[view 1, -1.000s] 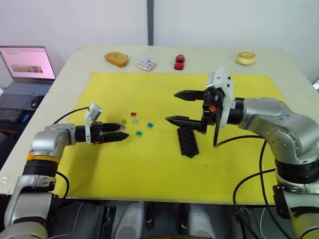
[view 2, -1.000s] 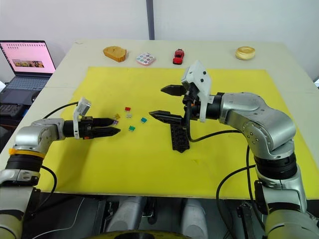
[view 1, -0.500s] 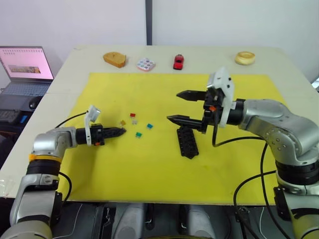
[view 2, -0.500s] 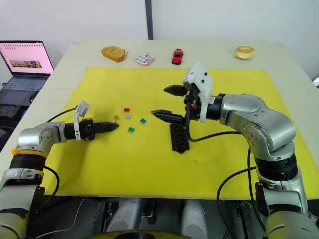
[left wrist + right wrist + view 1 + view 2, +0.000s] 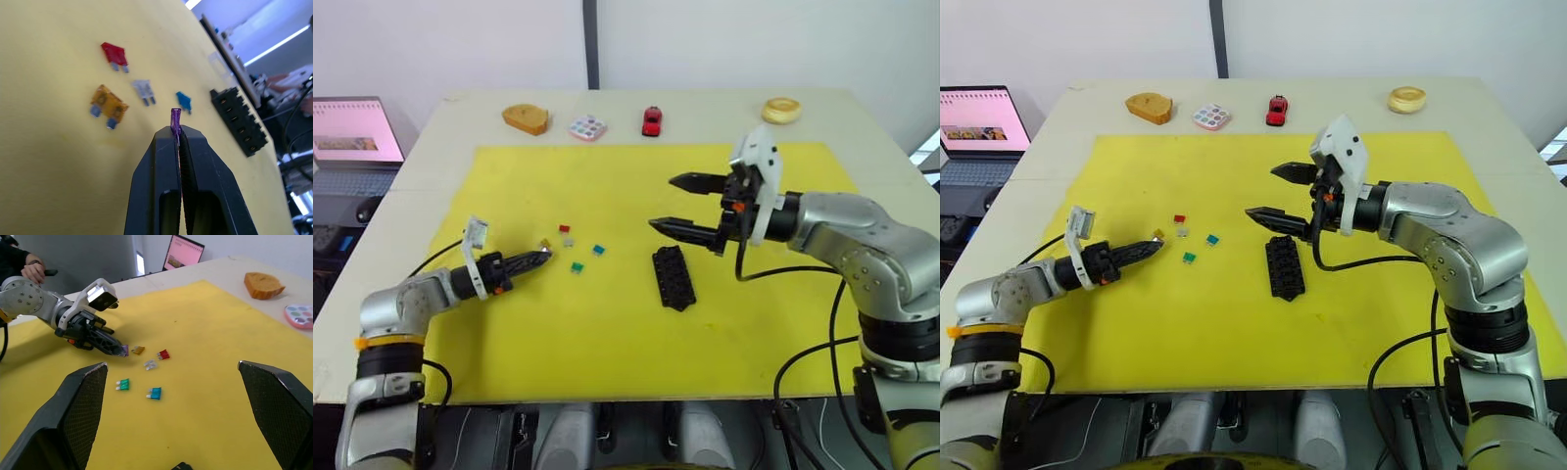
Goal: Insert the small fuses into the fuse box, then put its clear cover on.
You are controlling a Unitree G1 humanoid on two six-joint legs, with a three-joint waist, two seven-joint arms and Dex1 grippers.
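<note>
On the yellow mat (image 5: 607, 323), near its left side, the left gripper (image 5: 176, 134) now has its two black fingers pinched tight on the purple fuse (image 5: 175, 120), which sticks up from between the tips. A second ago that gripper sat level beside the loose fuses; now it is angled, tip raised a little off the mat, with the fuse in its grip. So the pick looks done, and I'd judge a short move back toward the mat's near left comes next, with the fingers soon opening.

The other fuses lie loose just beyond its tip: the orange fuse (image 5: 109, 104), the red fuse (image 5: 114, 54), the grey fuse (image 5: 144, 90), the teal fuse (image 5: 183, 100) and the green fuse (image 5: 122, 384). The black box lies flat near the middle of the mat, well apart from the left gripper, and I can see no fuse in its slots.

The right gripper (image 5: 690, 205) hangs above the box's far end, fingers spread wide and holding nothing, much as before. I cannot make out the clear cover anywhere.
</note>
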